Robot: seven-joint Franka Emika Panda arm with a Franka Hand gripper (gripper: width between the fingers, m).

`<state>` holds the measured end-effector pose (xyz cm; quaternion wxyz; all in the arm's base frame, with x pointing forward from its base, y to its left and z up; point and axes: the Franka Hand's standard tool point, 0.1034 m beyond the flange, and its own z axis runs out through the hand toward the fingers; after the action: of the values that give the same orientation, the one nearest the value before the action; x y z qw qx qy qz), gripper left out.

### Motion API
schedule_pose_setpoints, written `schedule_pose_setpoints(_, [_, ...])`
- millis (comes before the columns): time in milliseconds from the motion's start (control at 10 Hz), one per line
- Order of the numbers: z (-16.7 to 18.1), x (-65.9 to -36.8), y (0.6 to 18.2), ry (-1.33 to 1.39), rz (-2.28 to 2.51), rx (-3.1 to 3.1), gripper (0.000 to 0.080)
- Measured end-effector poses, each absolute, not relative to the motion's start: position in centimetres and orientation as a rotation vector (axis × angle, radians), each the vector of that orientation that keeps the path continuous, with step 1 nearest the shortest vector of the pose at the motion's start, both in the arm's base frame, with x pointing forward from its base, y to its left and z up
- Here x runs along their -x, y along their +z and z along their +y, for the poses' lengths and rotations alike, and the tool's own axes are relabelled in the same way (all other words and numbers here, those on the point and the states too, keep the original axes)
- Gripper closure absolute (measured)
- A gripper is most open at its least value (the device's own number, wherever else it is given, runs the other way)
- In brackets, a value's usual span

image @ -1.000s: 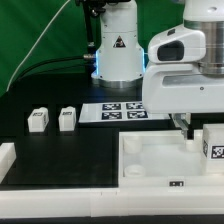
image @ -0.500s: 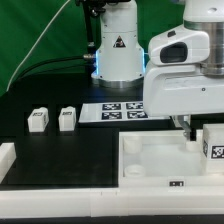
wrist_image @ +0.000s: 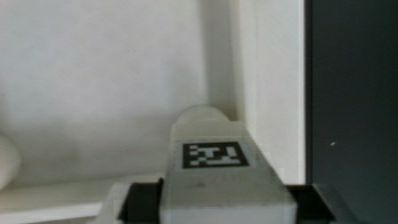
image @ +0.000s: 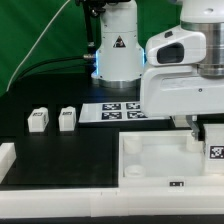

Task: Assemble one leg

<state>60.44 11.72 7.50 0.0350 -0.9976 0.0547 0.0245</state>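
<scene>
In the exterior view, my arm is filling the upper part of that view's right side, and my gripper (image: 196,128) is reaching down over the large white panel (image: 160,160), at its near corner on that side. Just beside the fingertips, toward the exterior view's right, a leg (image: 213,145) is standing with its tag facing the camera. Two more legs (image: 38,120) (image: 68,119) are sitting well apart from me on the black table (image: 40,155), toward the exterior view's left, and the marker board (image: 115,110) is lying beyond the panel, near the robot's base. From here I cannot tell whether my fingers are spread or pressed together; the wrist housing is hiding most of them.

In the wrist view, I am looking almost straight along a leg (wrist_image: 210,150): its tagged face is pointing at the camera and its long axis is running away from me, toward the white panel surface behind it. It is sitting between my two fingers (wrist_image: 143,203), which are showing only as dark slivers at its flanks. They seem to be pinching it, though the picture is too blurred for me to be sure of contact. As I judge it, the coming move is turning on keeping that long axis in line with the corner socket.
</scene>
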Motion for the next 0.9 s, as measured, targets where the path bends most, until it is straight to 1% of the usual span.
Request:
schedule_pose_setpoints(200, [11.69,-60.45,7.49,0.077,0.202,3.065,0.0503])
schedule_pose_setpoints(300, [11.74,-60.44,7.49,0.081,0.322,3.053,0.0503])
schedule_pose_setpoints(500, [11.9,-60.44,7.71,0.082,0.771,2.968,0.0503])
schedule_pose_setpoints(600, [12.02,-60.37,7.7,0.086,0.874,2.941,0.0503])
schedule_pose_setpoints(900, [12.54,-60.14,7.45,0.12,1.43,2.716,0.0503])
